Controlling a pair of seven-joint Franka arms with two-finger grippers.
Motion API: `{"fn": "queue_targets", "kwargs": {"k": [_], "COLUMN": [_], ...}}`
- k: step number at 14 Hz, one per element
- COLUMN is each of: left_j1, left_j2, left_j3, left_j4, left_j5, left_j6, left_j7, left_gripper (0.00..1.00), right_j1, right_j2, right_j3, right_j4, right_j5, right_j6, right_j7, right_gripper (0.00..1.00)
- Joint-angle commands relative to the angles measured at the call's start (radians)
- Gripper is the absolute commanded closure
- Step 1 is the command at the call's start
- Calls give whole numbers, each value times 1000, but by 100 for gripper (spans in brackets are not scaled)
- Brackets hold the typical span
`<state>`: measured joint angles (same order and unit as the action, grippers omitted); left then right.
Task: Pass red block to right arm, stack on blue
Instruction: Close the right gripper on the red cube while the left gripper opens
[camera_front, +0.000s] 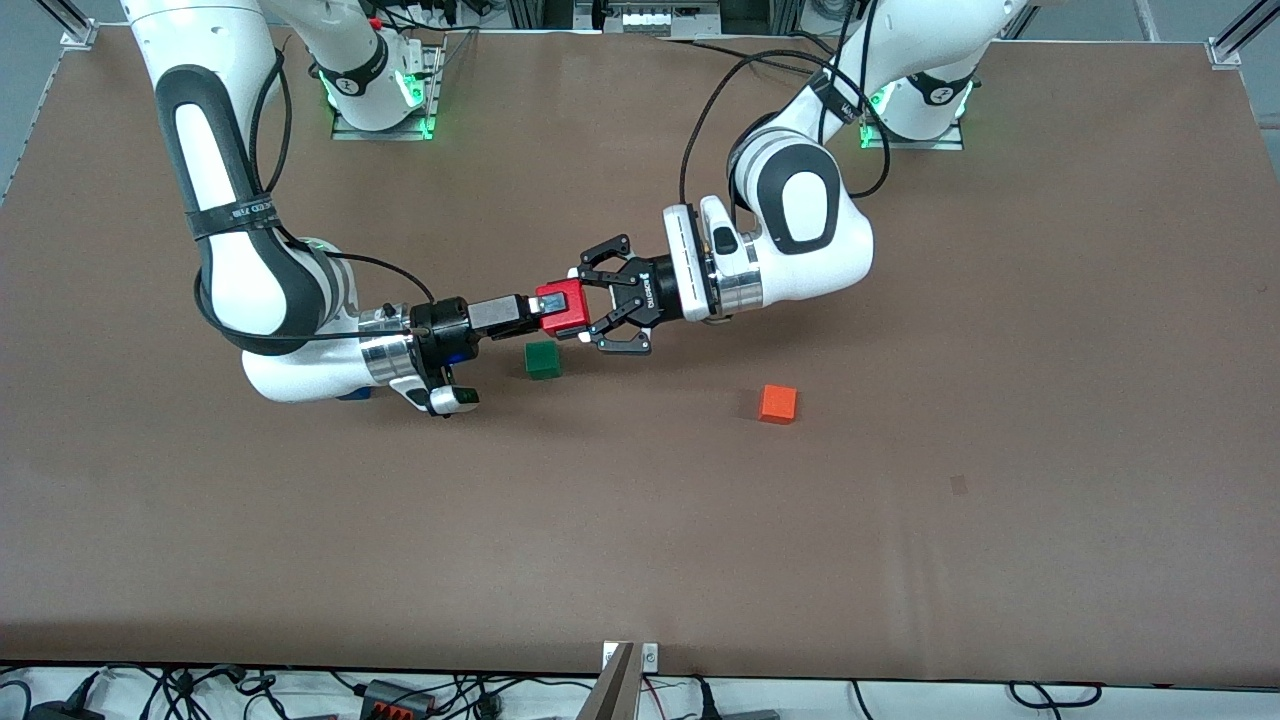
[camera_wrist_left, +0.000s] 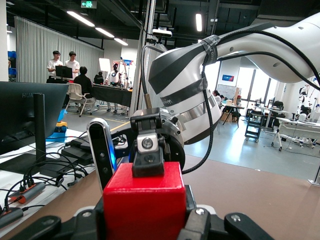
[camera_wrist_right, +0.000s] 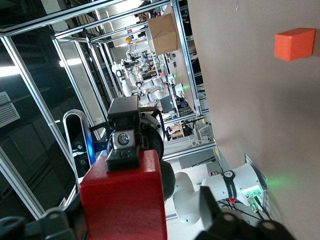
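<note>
You've got the red block (camera_front: 562, 307), smooth plain cube, in the air high above the table; left gripper (camera_front: 598, 306) clamped on it, right gripper (camera_front: 534, 312) jaws around it, still open. Orange cube (camera_front: 777, 404) sits toward left arm's end.

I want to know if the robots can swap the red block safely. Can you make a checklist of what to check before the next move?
1. Left gripper shut on the red block: ok, it holds the block up in the air above the table.
2. Right gripper at the red block: ok, its fingers reach the block's other end.
3. Right gripper clamped firmly on the block: not yet, so the left should not let go yet.
4. Blue block ready for stacking: cannot tell, only a blue edge peeks out beneath the right arm.
5. Green block and orange block away from the handover: ok, both lie on the table.
</note>
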<state>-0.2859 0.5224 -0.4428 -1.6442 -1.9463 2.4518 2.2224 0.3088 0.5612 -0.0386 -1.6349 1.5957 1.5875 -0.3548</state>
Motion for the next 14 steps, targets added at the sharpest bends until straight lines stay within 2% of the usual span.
{"fn": "queue_targets", "kwargs": {"k": [1, 3, 4, 5, 6, 7, 8, 9, 12, 13, 14], "left_j1": [-4, -3, -3, -3, -3, -4, -4, -4, -4, -4, 1], "left_j2": [7, 7, 7, 7, 7, 7, 7, 7, 7, 7, 4], "left_j3": [-5, -5, -5, -5, -4, -5, -5, -5, -5, -5, -4], "left_j4": [20, 20, 20, 20, 20, 20, 20, 20, 20, 18, 17], "left_j5": [-43, -39, -39, -39, -39, -39, -39, -39, -39, -40, -37], "left_j6": [33, 33, 33, 33, 33, 33, 33, 33, 33, 33, 33], "left_j7": [72, 72, 72, 72, 72, 72, 72, 72, 72, 71, 72], "left_gripper": [88, 87, 87, 87, 87, 87, 87, 87, 86, 74, 23], "right_j1": [6, 6, 6, 6, 6, 6, 4, 3, 4, 4, 4], "right_j2": [16, 16, 17, 16, 16, 16, 17, 17, 16, 16, 16], "right_j3": [-3, -3, -3, -3, -3, -3, -3, -3, -3, -3, -3], "right_j4": [32, 38, 38, 39, 40, 41, 43, 43, 56, 58, 58], "right_j5": [17, 17, 17, 17, 17, 15, 15, 14, 10, 10, 10], "right_j6": [6, 14, 14, 14, 14, 14, 12, 11, 9, 9, 9], "right_j7": [19, 19, 19, 19, 17, 16, 11, 8, 16, 17, 16], "right_gripper": [18, 19, 22, 34, 55, 68, 89, 99, 100, 100, 100]}}
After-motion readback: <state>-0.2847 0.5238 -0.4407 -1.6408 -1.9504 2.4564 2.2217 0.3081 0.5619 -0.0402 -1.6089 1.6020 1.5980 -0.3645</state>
